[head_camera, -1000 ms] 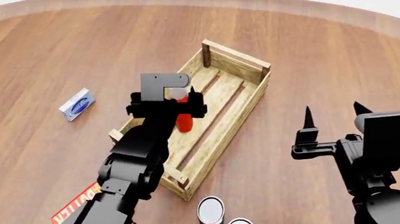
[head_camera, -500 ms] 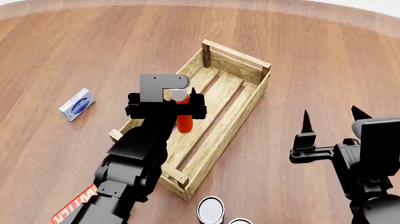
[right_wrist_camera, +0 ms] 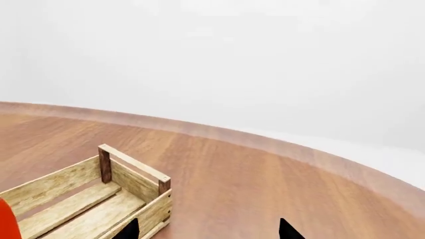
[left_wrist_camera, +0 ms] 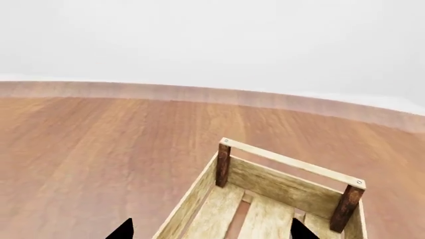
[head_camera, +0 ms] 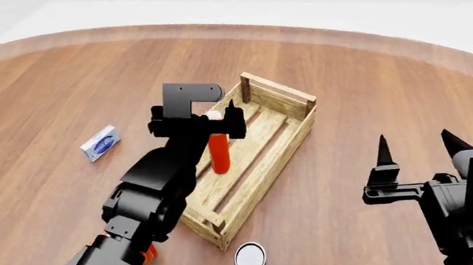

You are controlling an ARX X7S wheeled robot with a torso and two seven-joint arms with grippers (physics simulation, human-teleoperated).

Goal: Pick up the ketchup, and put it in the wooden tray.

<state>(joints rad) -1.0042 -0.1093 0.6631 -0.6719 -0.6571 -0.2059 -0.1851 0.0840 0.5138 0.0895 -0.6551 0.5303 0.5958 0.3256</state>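
Your table (head_camera: 50,85) is a wide round top of reddish-brown wood grain with a paler band along its rim. On it sits the wooden tray (head_camera: 293,137), a light rectangular crate of rough pale slats with darker brown corner posts and low slat walls; its floor is made of long planks with gaps between them. The ketchup (head_camera: 218,154) is a smooth red-orange plastic bottle that stands upright inside the tray, on the floor planks near the middle, its white top showing between the fingers of your left gripper (head_camera: 197,126). That gripper is matte black and angular and hangs just above the bottle; in the left wrist view its two pointed fingertips (left_wrist_camera: 123,230) sit far apart with only tray slats between them, so it is spread and holds nothing. Your right gripper (head_camera: 417,147) hangs over bare table to the right of the tray, its two black spike-shaped tips well apart and empty. Left of the tray lies a small flat box (head_camera: 99,144), white with a blue oval. Near the tray's closest corner stand two short cans (head_camera: 251,261) with glossy white round tops, just beside each other.
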